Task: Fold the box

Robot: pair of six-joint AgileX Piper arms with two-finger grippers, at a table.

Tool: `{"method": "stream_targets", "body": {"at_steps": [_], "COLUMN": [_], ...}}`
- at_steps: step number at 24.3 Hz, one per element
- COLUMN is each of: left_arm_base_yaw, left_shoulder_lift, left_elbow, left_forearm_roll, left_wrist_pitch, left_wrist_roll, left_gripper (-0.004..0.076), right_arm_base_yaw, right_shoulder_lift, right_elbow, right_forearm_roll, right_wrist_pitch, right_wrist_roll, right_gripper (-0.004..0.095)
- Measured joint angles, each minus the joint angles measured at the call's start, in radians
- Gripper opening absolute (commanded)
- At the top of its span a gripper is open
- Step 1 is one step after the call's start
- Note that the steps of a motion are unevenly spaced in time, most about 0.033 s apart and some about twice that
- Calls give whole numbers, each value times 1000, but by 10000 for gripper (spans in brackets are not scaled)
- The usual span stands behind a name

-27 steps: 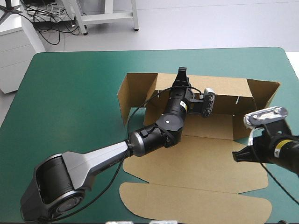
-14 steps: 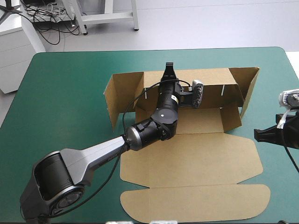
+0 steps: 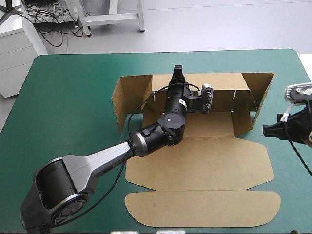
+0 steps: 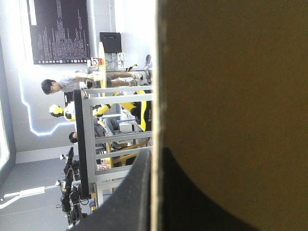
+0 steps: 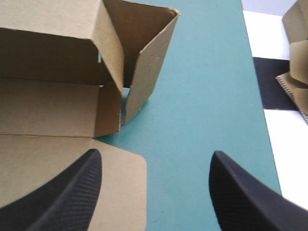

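L gripper (image 3: 177, 73) reaches across box (image 3: 195, 161), clamps rear wall; R gripper (image 5: 155, 154) spread, alongside.

Box (image 3: 195, 161) plain brown; table cover (image 3: 73, 97) teal-green; right gripper (image 5: 156, 153) black.

Left arm hides middle of box (image 3: 209, 161) floor and far wall in high view. We see left gripper (image 3: 177, 70) with its tip above that wall. Left wrist view: board fills most of picture, blurred. Right gripper (image 3: 271, 130) is one dark shape near table's right edge, its arm cut off. Right wrist view shows box's right end.
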Motion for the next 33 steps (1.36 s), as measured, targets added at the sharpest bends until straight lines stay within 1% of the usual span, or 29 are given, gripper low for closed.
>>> {"method": "stream_targets", "body": {"at_steps": [4,7,12,17,19,20,21,22,23,24,25,26,27,28,29,31,33], "left_arm_base_yaw": [0,0,0,0,0,0,0,0,0,0,0,0,0,0,0,0,0], "left_shoulder_lift": [1,1,1,1,1,1,1,1,1,1,1,1,1,1,1,1,1], "left_elbow": [0,0,0,0,0,0,0,0,0,0,0,0,0,0,0,0,0], "left_forearm_roll": [-1,-3,-4,-5,-5,-5,-5,-7,-8,-8,-9,-12,-13,-16,-16,-16,-16], "left_wrist_pitch": [-1,-1,-1,-1,-1,-1,-1,-1,-1,-1,-1,-1,-3,-5,-8,-9,-12], "left_wrist_roll": [0,0,0,0,0,0,0,1,1,1,0,0,0,0,0,0,0], "left_gripper": [-10,-10,-10,-10,-10,-10,-10,-10,-10,-10,-10,-10,-10,-10,-10,-10,-10], "right_arm_base_yaw": [0,0,0,0,0,-14,-30,-83,-110,-185,-217,-293,-327,-391,-430,-498,-544], "right_shoulder_lift": [78,145,260,327,359,404,431,490,514,572,594,645,669,712,744,796,849], "right_elbow": [-43,-116,-271,-350,-376,-407,-428,-480,-502,-559,-580,-629,-650,-680,-693,-699,-699], "right_forearm_roll": [-85,-117,-125,-127,-146,-185,-195,-180,-159,-74,-29,99,166,286,352,443,508], "right_wrist_pitch": [0,0,0,0,0,0,0,0,0,0,0,0,0,0,0,0,-3], "right_wrist_roll": [12,57,97,105,105,105,105,105,105,95,83,44,30,-5,-34,-66,-102], "right_gripper": [643,643,632,616,604,604,603,603,602,602,591,586,579,579,579,579,579]}}
